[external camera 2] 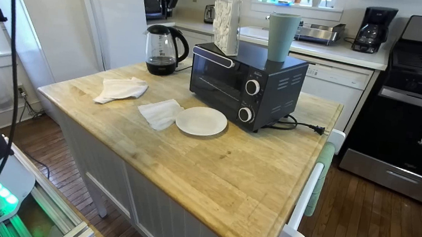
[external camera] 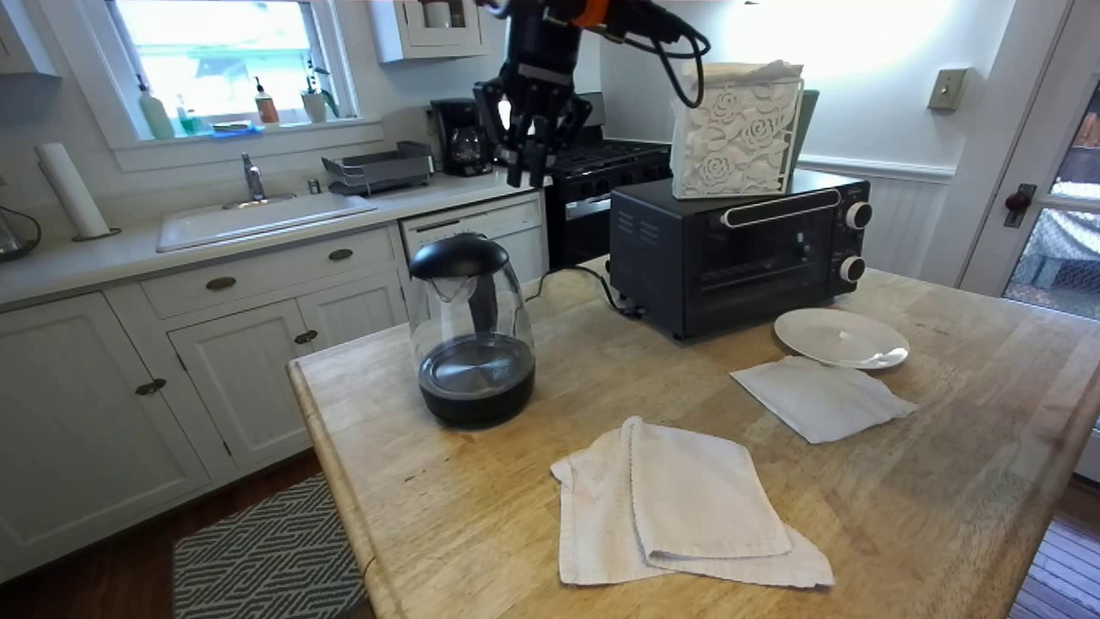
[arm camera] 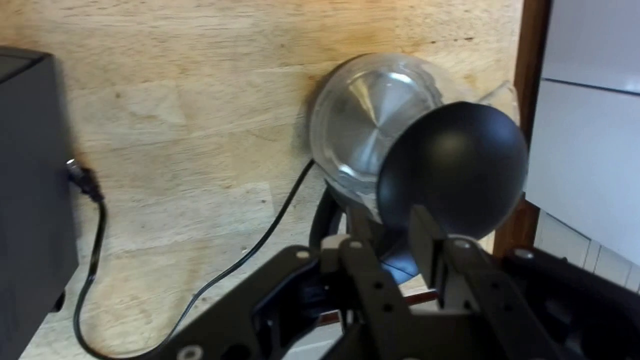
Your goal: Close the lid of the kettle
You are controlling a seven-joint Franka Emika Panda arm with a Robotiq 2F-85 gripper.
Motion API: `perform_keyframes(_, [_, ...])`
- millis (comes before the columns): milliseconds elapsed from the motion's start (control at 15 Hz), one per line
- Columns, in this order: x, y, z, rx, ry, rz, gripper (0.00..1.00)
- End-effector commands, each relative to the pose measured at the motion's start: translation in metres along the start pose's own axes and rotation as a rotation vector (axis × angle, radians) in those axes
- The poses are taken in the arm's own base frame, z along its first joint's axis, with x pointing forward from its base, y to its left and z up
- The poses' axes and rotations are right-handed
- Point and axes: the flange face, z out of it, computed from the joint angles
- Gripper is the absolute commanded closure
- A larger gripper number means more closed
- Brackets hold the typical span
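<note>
The kettle (external camera: 473,383) is clear glass with a dark base and a black handle. It stands upright on the wooden table in both exterior views (external camera 2: 162,59). Its round black lid (external camera: 458,256) lies flat on the neck and looks down in both exterior views (external camera 2: 158,29). The wrist view shows the lid (arm camera: 452,165) from above, over the glass body. My gripper (external camera: 527,172) is in the air above the kettle, apart from it. In the wrist view its fingers (arm camera: 392,220) stand apart with nothing between them, overlapping the lid's handle-side edge in the picture.
A black toaster oven (external camera: 730,258) stands beside the kettle, bearing a white napkin holder (external camera: 735,133) and a green cup (external camera 2: 282,37). A cord (arm camera: 250,252) runs across the table. A cloth (external camera: 687,507), a napkin (external camera: 821,400) and a plate (external camera: 842,337) lie on the table.
</note>
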Motion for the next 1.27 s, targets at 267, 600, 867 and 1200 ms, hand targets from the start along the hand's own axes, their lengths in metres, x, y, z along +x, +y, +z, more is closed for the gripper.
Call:
perform_keyframes(267, [-0.065, 0.060, -0.071, -0.122, 0.122, -0.357, 0.12])
perform_keyframes(600, [-0.134, 0.044, -0.097, -0.113, 0.146, -0.419, 0.00])
perform_keyframes(867, [-0.127, 0.038, -0.101, -0.121, 0.130, -0.402, 0.00])
perform_keyframes(1200, [-0.131, 0.041, -0.096, -0.123, 0.127, -0.403, 0.00])
